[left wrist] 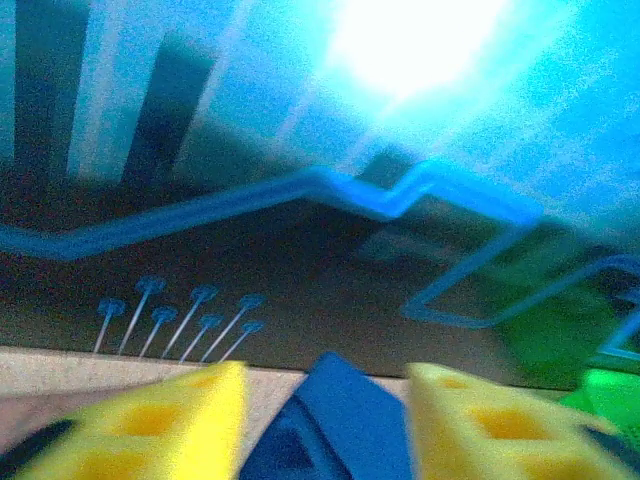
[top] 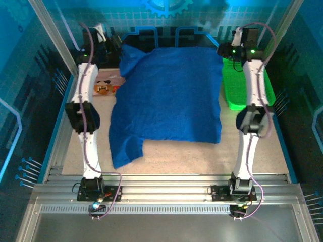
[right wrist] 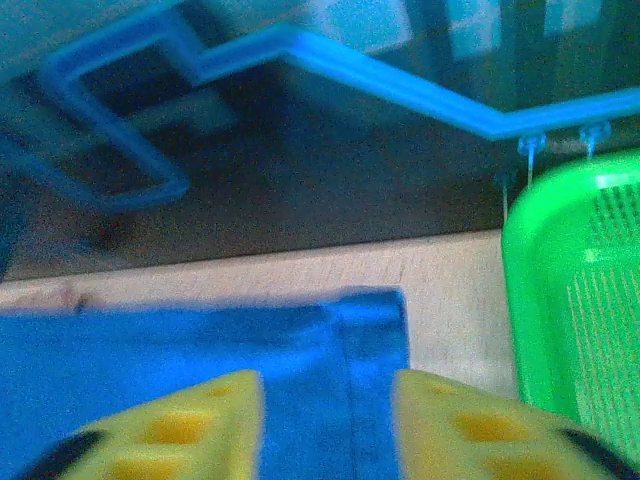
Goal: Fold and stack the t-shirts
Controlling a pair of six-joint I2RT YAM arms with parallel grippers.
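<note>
The royal-blue t-shirt [top: 171,96] is stretched out over the middle of the table with its far edge up in the air, one sleeve trailing toward the near left. The pale pink t-shirt [top: 107,83] with cartoon faces peeks out at the far left, beside the left arm and partly under the blue cloth. My left gripper [top: 117,52] is at the shirt's far left corner. Its yellow fingers [left wrist: 190,415] stand apart, with a raised peak of the blue t-shirt [left wrist: 335,420] between them. My right gripper [top: 225,51] is at the far right corner, open over the blue t-shirt's hemmed corner [right wrist: 345,340].
A green mesh basket [top: 252,88] sits at the far right beside the right arm, its rim [right wrist: 520,290] close to the right fingers. Dark enclosure walls stand just behind the table's far edge. Bare tabletop [top: 192,156] lies in front of the shirt.
</note>
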